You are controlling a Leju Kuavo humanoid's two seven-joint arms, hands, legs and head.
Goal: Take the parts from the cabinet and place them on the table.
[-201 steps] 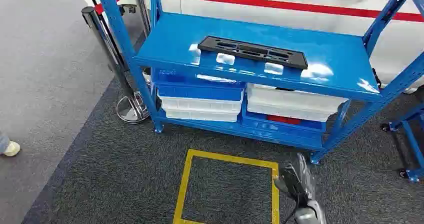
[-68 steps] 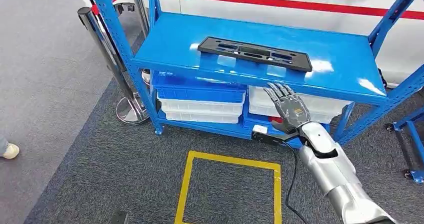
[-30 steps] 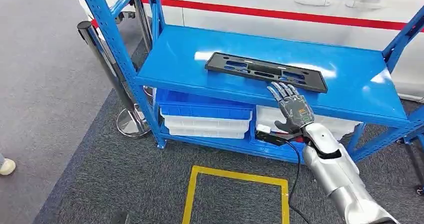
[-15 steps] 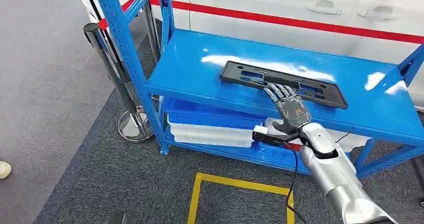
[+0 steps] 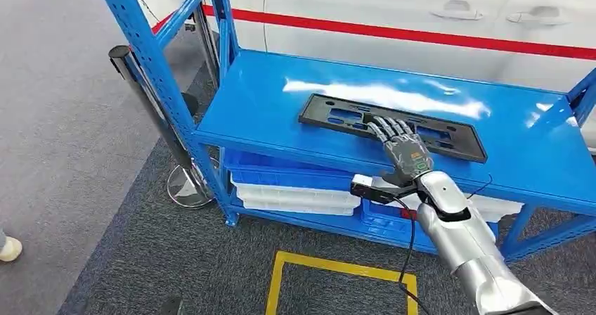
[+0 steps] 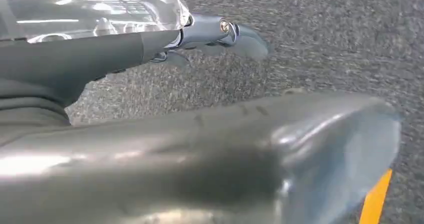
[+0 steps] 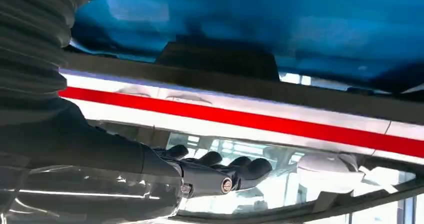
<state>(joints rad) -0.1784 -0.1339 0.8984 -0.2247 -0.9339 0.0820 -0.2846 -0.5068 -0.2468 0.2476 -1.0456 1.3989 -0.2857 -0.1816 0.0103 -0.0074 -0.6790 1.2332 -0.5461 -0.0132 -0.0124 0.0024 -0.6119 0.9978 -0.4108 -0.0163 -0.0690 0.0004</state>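
A long black plastic part [image 5: 314,114] with cut-outs lies flat on the top of the blue shelf [image 5: 260,97]. My right hand [image 5: 406,153] reaches over the shelf's front edge, with its fingers [image 5: 386,129] spread flat on the part's near edge and its thumb below by the shelf rim. It grips nothing. The right wrist view has the same dark fingers [image 7: 220,176] stretched out, with the white car beyond them. My left hand [image 6: 215,31] hangs over the carpet with its fingers extended and holds nothing.
White and blue bins [image 5: 295,192] fill the lower shelf. A black stanchion [image 5: 151,111] stands by the shelf's left post. A white car with a red stripe [image 5: 422,27] is behind. Yellow tape [image 5: 337,267] marks the carpet. A person's shoe [image 5: 8,248] is at far left.
My right arm rose from low by the floor and reached forward until its fingers lay on the black part. The camera came closer to the shelf.
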